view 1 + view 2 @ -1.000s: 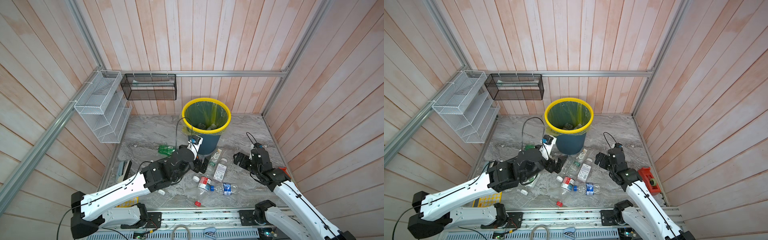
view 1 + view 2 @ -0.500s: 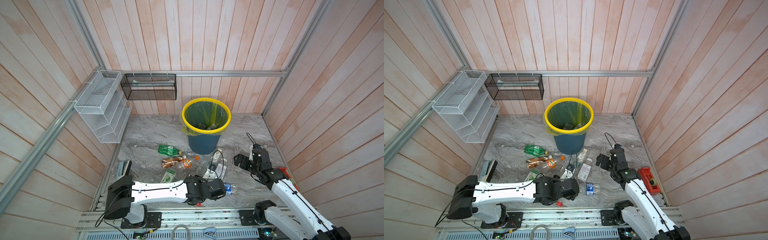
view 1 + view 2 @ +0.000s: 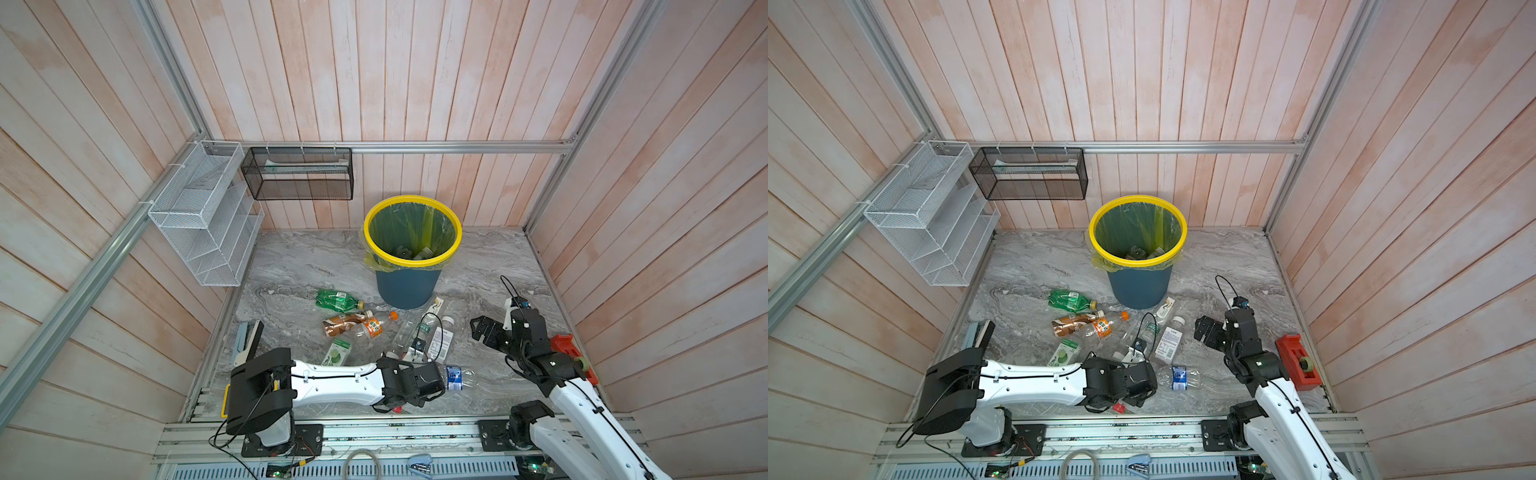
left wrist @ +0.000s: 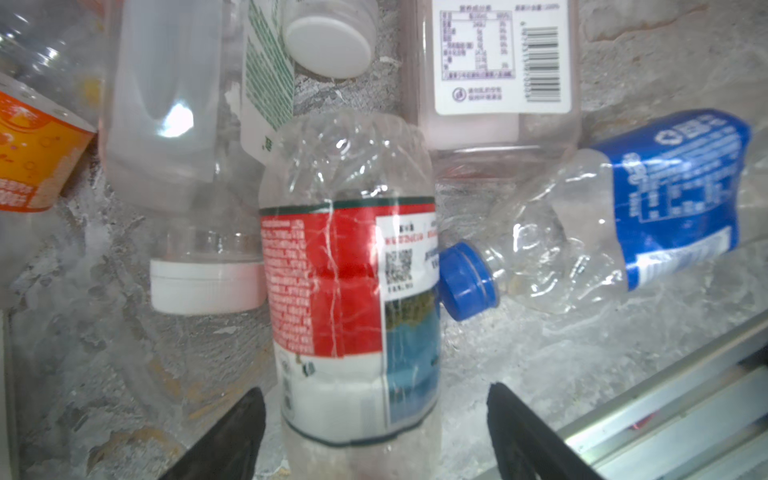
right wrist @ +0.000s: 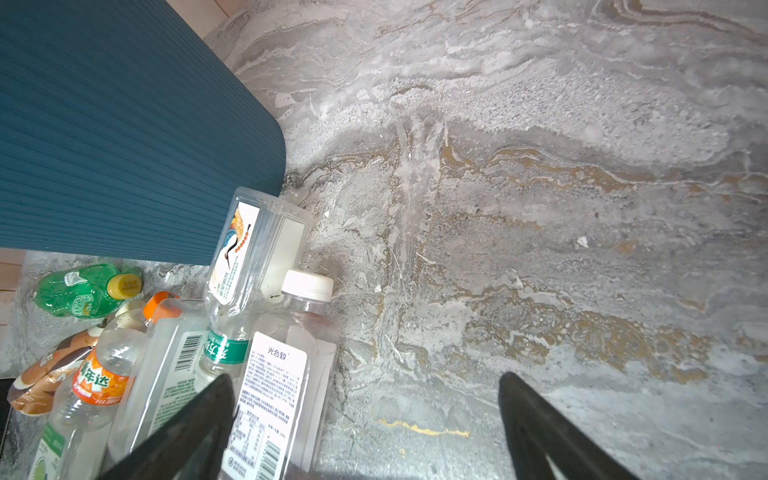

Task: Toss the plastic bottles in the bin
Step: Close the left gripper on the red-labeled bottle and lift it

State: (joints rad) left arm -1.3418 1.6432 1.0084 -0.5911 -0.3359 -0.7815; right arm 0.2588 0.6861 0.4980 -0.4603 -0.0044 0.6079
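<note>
- Step in hand, as we judge it: grasping the red-labelled bottle [image 4: 349,286] with the left gripper [image 4: 375,390], which sits low at the bottom centre of both top views.
- Left gripper: jaws apart, with one dark finger [image 4: 232,440] on each side of the bottle's body. Table [image 3: 299,266] shows in the gap on both sides, so nothing is clamped yet.
- Right gripper [image 5: 365,377]: jaws wide, only bare table between them. It hovers at centre right in both top views, near the white-labelled bottle [image 5: 274,386].
- To do it well, we would close squarely across the label band, where the wall looks roundest. The crinkled clear section beyond the label would likely cave and slip. Squeeze gently — the bottle looks empty and light.
- Watch: the blue cap of the crushed blue-labelled bottle [image 4: 623,216] touches the red-labelled bottle's side, and a white-capped bottle [image 4: 166,124] lies just beside it opposite. A straight lift should avoid dragging either.
- Bin [image 3: 405,289]: stands in the upper centre of the tabletop, well apart from the left gripper. A few bottles already lie at its bottom.
- Still on the table between bin and gripper: green bottle [image 3: 337,300], brown bottle [image 3: 343,325], orange-labelled bottle [image 3: 374,327], all on their sides.
- Materials: the bottles are thin glossy clear plastic, dented, with film labels and ridged caps. The bin has a ribbed dark-blue wall, a yellow rim and a translucent liner. The table is grey and marbled — matt, slightly rough.
</note>
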